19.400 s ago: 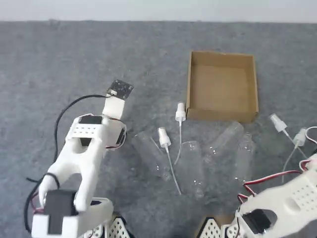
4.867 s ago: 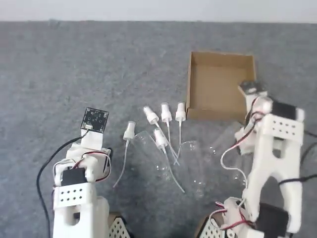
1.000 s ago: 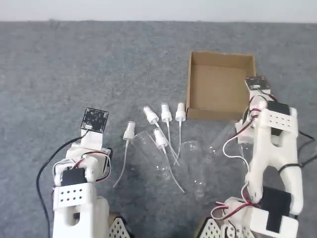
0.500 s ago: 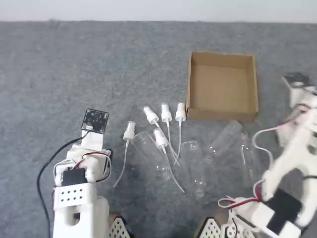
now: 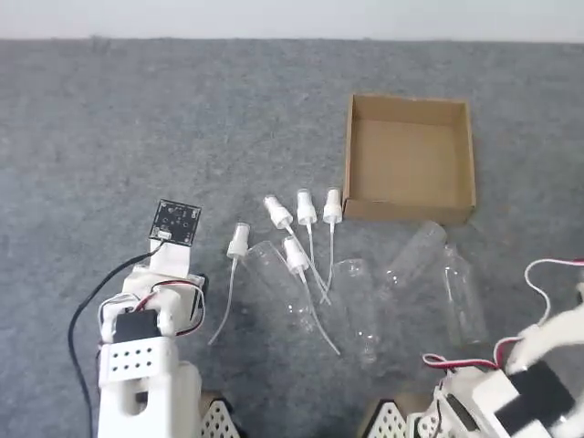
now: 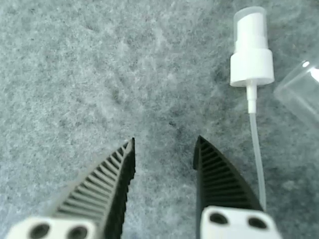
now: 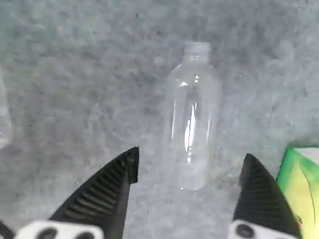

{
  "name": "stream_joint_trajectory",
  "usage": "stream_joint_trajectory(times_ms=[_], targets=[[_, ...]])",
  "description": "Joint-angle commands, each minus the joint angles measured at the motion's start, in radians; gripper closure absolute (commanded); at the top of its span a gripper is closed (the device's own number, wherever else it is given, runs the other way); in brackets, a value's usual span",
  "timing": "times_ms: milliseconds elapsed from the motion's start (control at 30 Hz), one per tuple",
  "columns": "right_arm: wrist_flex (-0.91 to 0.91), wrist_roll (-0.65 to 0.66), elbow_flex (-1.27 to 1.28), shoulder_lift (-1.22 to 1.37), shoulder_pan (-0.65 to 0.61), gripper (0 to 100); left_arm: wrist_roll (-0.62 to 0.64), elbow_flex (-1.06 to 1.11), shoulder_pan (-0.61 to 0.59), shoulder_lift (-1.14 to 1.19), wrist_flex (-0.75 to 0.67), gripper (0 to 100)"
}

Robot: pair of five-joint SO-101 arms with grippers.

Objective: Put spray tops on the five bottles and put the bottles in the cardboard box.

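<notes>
From above, spray tops [image 5: 305, 208] and bottles [image 5: 356, 306] are lying loose near the cardboard box [image 5: 409, 213]. The left gripper [image 6: 164, 144] is holding its jaws apart on nothing, a spray top [image 6: 251, 55] lying beyond one tip. The right gripper [image 7: 190, 154] is gaping wide, a bottle [image 7: 192, 114] lying between its tips.

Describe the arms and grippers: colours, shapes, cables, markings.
Both arms are white printed shells with black servos; the left arm has a dotted plate, red, white and black wires, and a black camera board. The right arm has red-white wires. The left gripper and right gripper have black, ribbed, tapered fingers on white mounts.
</notes>
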Motion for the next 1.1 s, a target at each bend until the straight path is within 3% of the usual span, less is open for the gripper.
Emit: stream_joint_trajectory(times_ms=[0, 133, 467, 600, 800, 1067], targets=[[-0.061, 0.009, 0.005, 0.028, -0.021, 72.4, -0.009, -0.01, 0.003, -0.026, -0.023, 82], [-0.124, -0.074, -0.038, 0.14, -0.033, 72.4, -0.009, -0.01, 0.003, -0.026, -0.023, 82], [-0.128, -0.08, -0.186, 0.424, -0.036, 73.3, -0.009, -0.008, 0.003, -0.026, -0.023, 82], [-0.125, -0.084, -0.184, 0.486, -0.062, 84.0, -0.009, -0.008, 0.003, -0.026, -0.028, 82], [-0.071, -0.226, -0.19, 0.495, -0.12, 98.1, -0.011, -0.047, -0.005, -0.02, -0.046, 82], [-0.038, -0.348, -0.189, 0.456, -0.188, 99.3, -0.049, -0.318, 0.074, -0.015, 0.195, 82]])
